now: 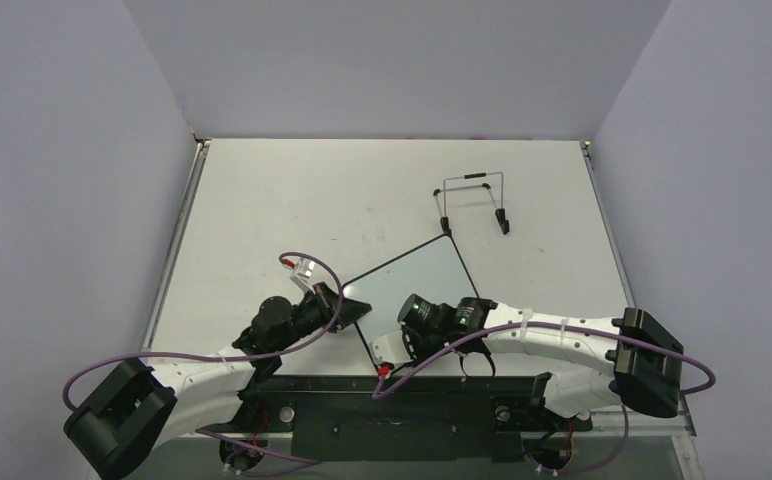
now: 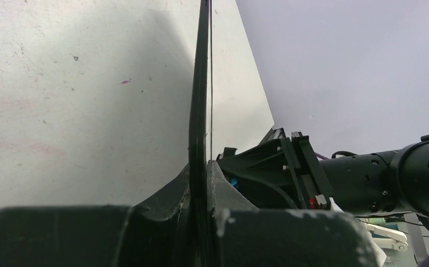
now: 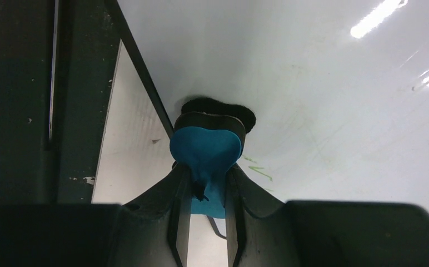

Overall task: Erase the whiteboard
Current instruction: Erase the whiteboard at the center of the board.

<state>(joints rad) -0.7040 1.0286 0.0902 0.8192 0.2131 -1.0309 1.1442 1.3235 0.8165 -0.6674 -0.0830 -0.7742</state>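
Observation:
The whiteboard (image 1: 412,285), white with a thin black frame, lies tilted near the table's front middle. My left gripper (image 1: 347,308) is shut on its left edge; in the left wrist view the black frame (image 2: 199,111) runs edge-on between the jaws. My right gripper (image 1: 402,340) is shut on the blue eraser (image 3: 205,149), whose black felt presses on the board's face (image 3: 323,83) near its front corner. A few faint green marks (image 3: 259,169) show beside the eraser.
A black wire stand (image 1: 473,204) sits on the white table (image 1: 262,200) behind the board to the right. Grey walls close in the left, back and right sides. A black rail (image 1: 392,390) runs along the near edge between the arm bases.

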